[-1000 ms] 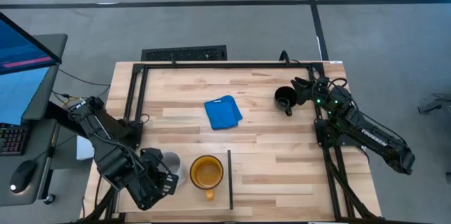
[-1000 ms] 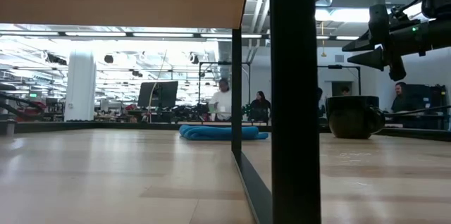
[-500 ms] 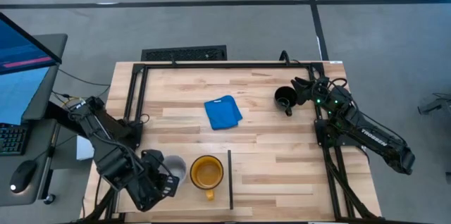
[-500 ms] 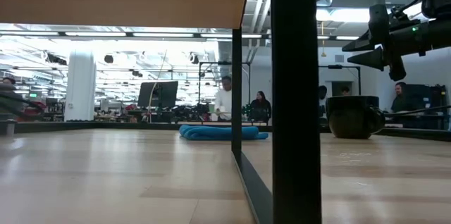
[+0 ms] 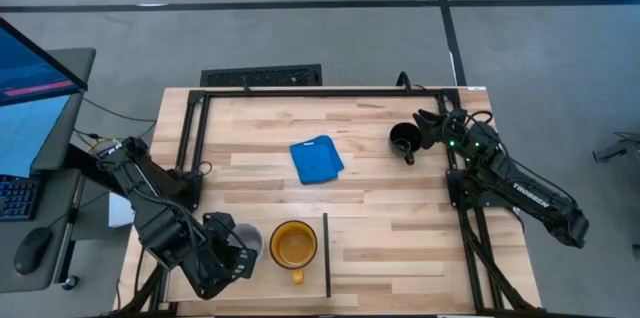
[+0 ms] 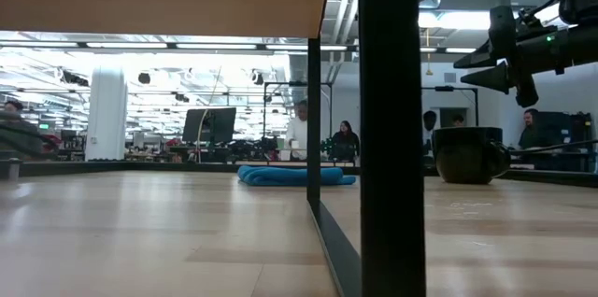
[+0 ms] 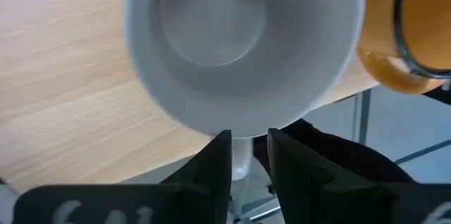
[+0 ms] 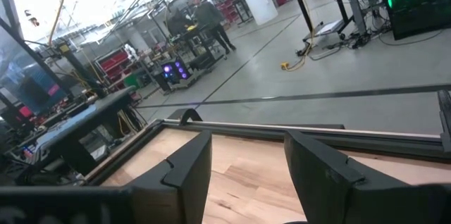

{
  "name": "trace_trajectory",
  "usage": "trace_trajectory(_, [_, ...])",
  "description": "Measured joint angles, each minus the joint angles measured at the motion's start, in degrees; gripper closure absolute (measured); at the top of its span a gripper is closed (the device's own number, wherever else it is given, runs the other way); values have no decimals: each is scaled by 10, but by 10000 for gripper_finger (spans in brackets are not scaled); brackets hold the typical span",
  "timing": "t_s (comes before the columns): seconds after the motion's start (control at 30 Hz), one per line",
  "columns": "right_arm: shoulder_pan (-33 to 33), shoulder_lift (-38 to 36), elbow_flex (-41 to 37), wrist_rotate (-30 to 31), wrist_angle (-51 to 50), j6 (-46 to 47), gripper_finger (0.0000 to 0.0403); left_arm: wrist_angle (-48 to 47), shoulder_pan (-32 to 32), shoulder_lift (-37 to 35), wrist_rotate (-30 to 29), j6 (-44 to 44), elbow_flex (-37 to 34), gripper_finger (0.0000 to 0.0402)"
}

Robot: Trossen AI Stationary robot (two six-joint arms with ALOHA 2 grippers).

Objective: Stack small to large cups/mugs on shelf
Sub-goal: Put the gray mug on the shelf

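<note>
We see our left gripper with its narrow fingers at the handle of the light grey-white mug, slid a little closer to the wide yellow mug on the raised shelf. Our right gripper waits unmoved with fingers wide beside the small glossy black mug.

From my station the tabletop reads as pale planked wood with visible grain, a faint sheen in the low view; the black mug looks glossy glazed ceramic, the grey-white mug smooth and satin inside, the amber mug smooth and slightly shiny. The blue cloth is soft matt fabric, bunched at the edges. Both tools, left and right, show dark matt plastic-looking fingers; the frame rails look like black metal.
</note>
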Motion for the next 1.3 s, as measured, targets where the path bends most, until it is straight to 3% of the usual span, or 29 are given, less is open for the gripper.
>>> trace_trajectory(0.33, [0, 0, 0, 0, 0, 0, 200, 17, 20, 1, -2, 24, 0, 319])
trace_trajectory(0.83, [0, 0, 0, -1, 0, 0, 200, -73, 57, 1, -18, 57, 0, 319])
trace_trajectory(1.3, [0, 0, 0, -2, 0, 1, 200, -78, 59, 1, 35, 43, 0, 319])
